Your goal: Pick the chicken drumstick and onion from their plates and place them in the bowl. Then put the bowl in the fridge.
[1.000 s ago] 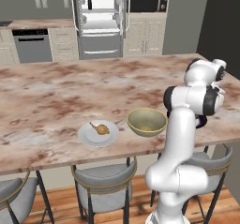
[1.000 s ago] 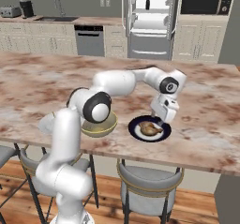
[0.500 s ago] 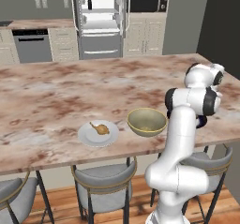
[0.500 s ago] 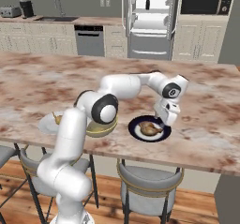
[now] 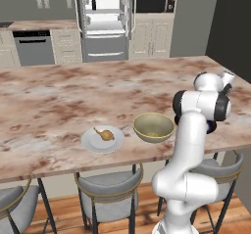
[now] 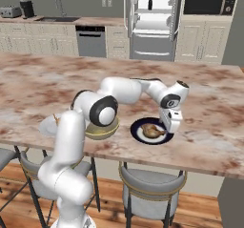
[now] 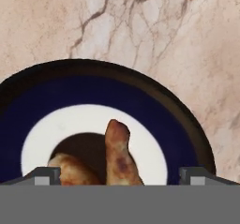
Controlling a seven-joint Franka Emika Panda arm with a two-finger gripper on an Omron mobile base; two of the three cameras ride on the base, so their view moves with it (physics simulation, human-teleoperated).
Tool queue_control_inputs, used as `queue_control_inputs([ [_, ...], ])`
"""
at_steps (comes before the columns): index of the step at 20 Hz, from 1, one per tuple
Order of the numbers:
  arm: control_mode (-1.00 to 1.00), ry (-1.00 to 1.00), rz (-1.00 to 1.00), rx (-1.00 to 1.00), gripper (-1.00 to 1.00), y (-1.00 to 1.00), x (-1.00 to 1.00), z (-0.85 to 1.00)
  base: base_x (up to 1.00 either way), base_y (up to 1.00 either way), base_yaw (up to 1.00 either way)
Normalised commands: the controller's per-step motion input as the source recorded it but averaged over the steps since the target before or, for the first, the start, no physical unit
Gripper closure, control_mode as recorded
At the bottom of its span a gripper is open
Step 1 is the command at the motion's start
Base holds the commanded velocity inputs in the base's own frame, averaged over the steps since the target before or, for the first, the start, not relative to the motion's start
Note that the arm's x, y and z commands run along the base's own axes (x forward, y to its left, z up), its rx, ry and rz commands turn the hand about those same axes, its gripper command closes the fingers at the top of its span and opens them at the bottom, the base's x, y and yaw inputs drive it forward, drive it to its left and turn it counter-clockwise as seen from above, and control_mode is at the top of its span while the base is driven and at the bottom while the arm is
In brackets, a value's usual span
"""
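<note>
The chicken drumstick (image 6: 152, 130) lies on a dark blue plate (image 6: 141, 135) with a white centre, near the island's front edge. My gripper (image 6: 167, 129) hangs open just above it, pointing down. In the hand view the drumstick (image 7: 118, 150) sits between the open fingertips (image 7: 47, 175), with its thin end pointing away. The olive-tan bowl (image 5: 153, 128) stands empty to the left of that plate, partly behind my arm in the right base view. Further left, a white plate (image 5: 93, 144) carries a small golden-brown lump, apparently the onion (image 5: 104, 134). The fridge (image 5: 103, 17) stands open behind the island.
Grey stools (image 5: 110, 194) are tucked under the island's front edge (image 5: 73, 167). A dishwasher (image 5: 33, 47) sits left of the fridge and a microwave (image 6: 209, 2) to its right. Bare marble counter (image 5: 73, 91) stretches behind the plates.
My hand has come down over the dark plate, closer to the drumstick. The jaws have stayed open. Plates, bowl and food have not moved.
</note>
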Motion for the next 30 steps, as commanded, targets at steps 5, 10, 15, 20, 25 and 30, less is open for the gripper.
queue_control_inputs([
  [5, -1.00, -0.03, 0.00, 0.00, -1.00, 0.00, 0.13, -0.14, 0.00, 0.00, 0.00],
  [10, -1.00, 0.01, 0.00, 0.00, -1.00, 0.00, 0.15, -0.12, 0.00, 0.00, 0.00],
  [15, -1.00, 0.04, 0.01, 0.00, -1.00, -0.07, 0.17, -0.12, 0.00, 0.00, 0.00],
  [20, -1.00, 0.06, 0.01, 0.00, -1.00, -0.17, 0.15, -0.17, 0.00, 0.00, 0.00],
  [25, -1.00, 0.05, 0.00, 0.00, -1.00, -0.15, 0.11, -0.19, 0.00, 0.00, 0.00],
  [30, -1.00, 0.02, 0.00, 0.00, -1.00, -0.03, 0.09, -0.13, 0.00, 0.00, 0.00],
])
